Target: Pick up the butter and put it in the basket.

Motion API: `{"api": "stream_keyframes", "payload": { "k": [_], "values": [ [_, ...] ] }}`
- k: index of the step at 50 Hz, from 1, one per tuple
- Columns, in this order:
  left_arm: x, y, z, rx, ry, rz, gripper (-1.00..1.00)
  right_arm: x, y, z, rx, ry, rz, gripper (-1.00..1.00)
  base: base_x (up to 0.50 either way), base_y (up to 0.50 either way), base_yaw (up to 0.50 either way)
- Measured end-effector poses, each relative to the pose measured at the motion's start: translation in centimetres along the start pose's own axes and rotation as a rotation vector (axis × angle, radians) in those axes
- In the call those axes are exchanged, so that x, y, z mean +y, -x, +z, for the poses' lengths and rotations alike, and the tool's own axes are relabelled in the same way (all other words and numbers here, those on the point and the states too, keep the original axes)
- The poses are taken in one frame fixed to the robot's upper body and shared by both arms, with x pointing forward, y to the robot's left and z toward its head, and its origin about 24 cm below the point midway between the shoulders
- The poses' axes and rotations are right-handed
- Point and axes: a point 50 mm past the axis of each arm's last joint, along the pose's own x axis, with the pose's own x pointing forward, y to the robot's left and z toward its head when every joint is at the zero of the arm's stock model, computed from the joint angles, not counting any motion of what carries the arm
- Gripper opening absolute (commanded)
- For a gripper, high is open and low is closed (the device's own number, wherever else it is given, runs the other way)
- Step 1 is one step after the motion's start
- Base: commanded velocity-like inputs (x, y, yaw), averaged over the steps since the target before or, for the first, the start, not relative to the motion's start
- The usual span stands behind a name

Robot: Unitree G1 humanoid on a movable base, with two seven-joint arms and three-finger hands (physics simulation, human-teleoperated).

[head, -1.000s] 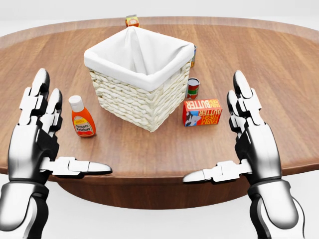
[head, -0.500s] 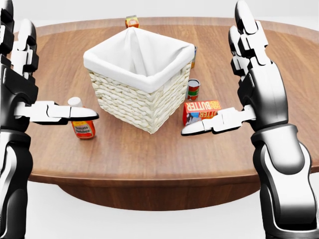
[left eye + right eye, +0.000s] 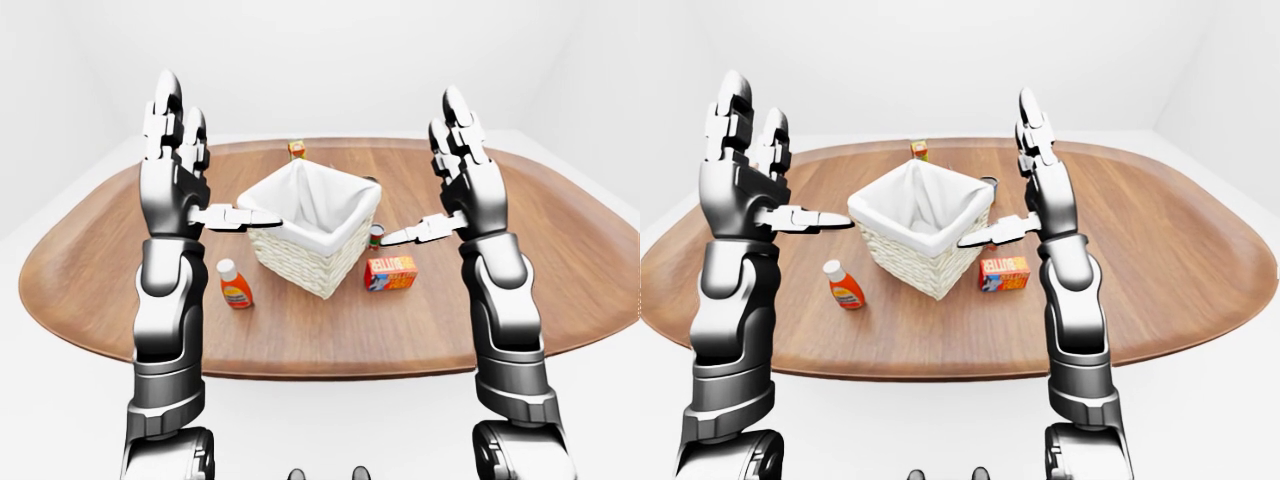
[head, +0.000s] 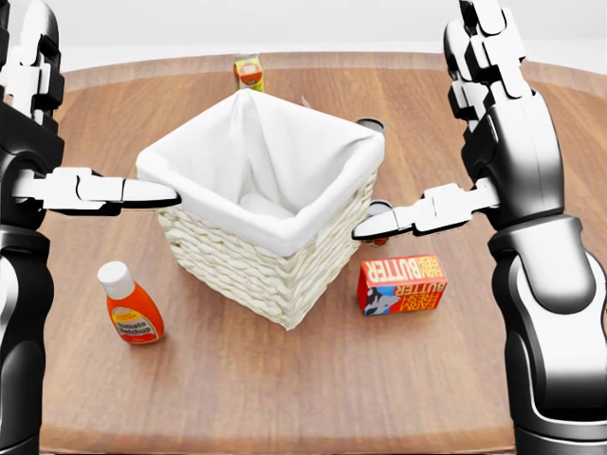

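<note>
Both hands, left hand [image 4: 38, 142] and right hand [image 4: 493, 142], I hold raised and spread, empty, on either side of the basket, the butter box [image 4: 402, 284] lying right of it mid-frame.

The butter [image 4: 402, 284] box reads "FARM BUTTER" upside down; the ketchup label reads "Tomato Ketchup".

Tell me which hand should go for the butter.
The right hand, probably. The butter lies on the table right of the basket in the head view, beneath it; the left hand is across the basket.

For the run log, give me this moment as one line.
butter: on table, untouched | basket: empty | left hand: open, raised | right hand: open, raised
</note>
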Motion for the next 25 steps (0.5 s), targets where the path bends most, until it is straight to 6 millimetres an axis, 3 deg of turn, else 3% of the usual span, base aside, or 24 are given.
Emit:
{"api": "stream_keyframes", "payload": {
  "k": [25],
  "values": [
    [-0.03,0.01,0.21,-0.009,0.013,-0.004,1.00,-0.35,0.38,0.23,-0.009,0.005,-0.010,1.00,0.49,0.00,0.00]
  ]
}}
